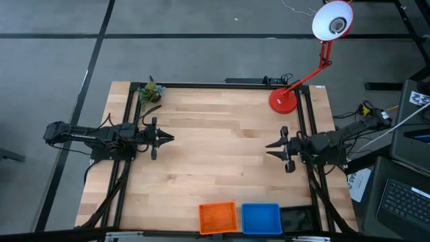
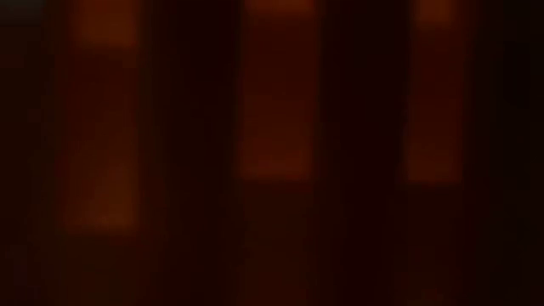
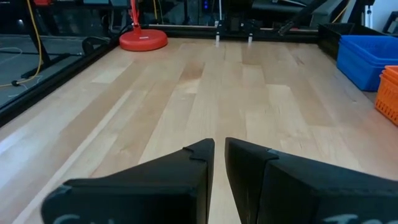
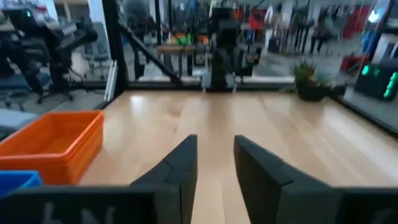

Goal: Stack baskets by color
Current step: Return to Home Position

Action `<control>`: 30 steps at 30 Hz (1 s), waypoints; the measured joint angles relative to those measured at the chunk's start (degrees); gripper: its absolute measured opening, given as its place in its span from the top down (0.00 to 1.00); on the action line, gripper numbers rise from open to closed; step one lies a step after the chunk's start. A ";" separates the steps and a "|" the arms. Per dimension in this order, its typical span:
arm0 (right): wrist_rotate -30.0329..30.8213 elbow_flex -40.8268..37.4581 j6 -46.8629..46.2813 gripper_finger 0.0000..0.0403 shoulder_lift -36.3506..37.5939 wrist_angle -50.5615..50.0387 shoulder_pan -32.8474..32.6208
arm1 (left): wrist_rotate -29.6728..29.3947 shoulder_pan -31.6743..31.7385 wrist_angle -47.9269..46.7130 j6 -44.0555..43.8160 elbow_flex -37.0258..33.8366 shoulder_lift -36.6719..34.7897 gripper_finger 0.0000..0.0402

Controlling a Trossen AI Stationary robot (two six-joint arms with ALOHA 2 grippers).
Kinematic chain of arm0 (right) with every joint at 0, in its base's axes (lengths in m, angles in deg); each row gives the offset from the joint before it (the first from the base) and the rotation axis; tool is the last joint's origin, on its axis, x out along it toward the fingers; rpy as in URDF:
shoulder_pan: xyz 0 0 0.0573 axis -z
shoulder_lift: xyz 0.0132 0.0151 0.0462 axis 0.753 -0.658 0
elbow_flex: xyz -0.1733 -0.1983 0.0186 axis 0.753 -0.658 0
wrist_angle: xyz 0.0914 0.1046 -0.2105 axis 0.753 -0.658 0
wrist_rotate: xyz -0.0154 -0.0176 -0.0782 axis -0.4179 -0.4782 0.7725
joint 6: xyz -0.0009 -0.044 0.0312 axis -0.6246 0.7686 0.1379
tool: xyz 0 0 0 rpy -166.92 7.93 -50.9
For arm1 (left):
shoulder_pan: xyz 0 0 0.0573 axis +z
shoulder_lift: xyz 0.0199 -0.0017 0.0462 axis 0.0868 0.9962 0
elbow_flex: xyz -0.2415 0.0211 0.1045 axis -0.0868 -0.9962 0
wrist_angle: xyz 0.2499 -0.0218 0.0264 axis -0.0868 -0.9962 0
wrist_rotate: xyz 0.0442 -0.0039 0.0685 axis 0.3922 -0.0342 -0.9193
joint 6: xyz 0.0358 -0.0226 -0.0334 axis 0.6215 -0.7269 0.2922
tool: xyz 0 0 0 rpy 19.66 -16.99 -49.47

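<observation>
Both grippers empty over the table's sides; baskets lined along its near edge.

High view: left gripper (image 1: 168, 138), fingers all but closed, and right gripper (image 1: 269, 148), fingers slightly parted, face each other across the bare table (image 1: 215, 154). The orange baskets (image 1: 218, 217) and blue baskets (image 1: 261, 218) sit side by side, long axes along the near edge; the black baskets (image 1: 295, 218) beside the blue are hard to make out. Low view: only dark, blurred reddish bands, nothing identifiable. Left wrist view: a narrow slit shows between the fingers (image 3: 186, 180); the orange baskets (image 3: 388, 93) are cut off by the frame, with blue (image 3: 364, 59) and black (image 3: 333, 38) beyond them. Right wrist view: a small gap shows between the fingers; the orange baskets (image 4: 56, 146) are cut off at the left, while only a corner of the blue (image 4: 15, 180) shows.
</observation>
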 joint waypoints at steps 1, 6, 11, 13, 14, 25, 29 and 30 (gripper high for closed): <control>-1.19 -0.57 0.78 0.74 1.29 -0.25 0.88 | 0.00 0.02 -0.03 0.01 0.00 0.00 0.92; -4.58 -0.53 3.45 0.74 6.43 -1.81 4.40 | 0.00 0.00 -0.02 0.00 0.00 0.00 0.92; -4.44 -0.53 8.39 0.74 13.26 -1.96 7.23 | 0.00 0.01 -0.03 0.00 0.00 0.00 0.92; -4.47 -0.53 8.39 0.74 16.09 -4.14 7.72 | 0.00 0.02 -0.02 0.00 0.00 0.00 0.92; -4.50 -0.53 7.48 0.74 17.56 -5.88 7.84 | 0.00 0.01 -0.02 0.01 0.00 0.00 0.92; -15.00 -0.53 4.24 0.74 21.77 -16.65 11.00 | -0.01 0.00 0.20 0.02 0.00 0.00 0.92; -15.38 -0.53 4.15 0.74 21.44 -16.66 12.57 | -0.02 0.01 0.17 0.00 0.00 0.00 0.92; -15.39 -0.53 4.15 0.74 21.44 -16.60 12.66 | -0.02 0.00 0.19 0.02 0.00 0.00 0.92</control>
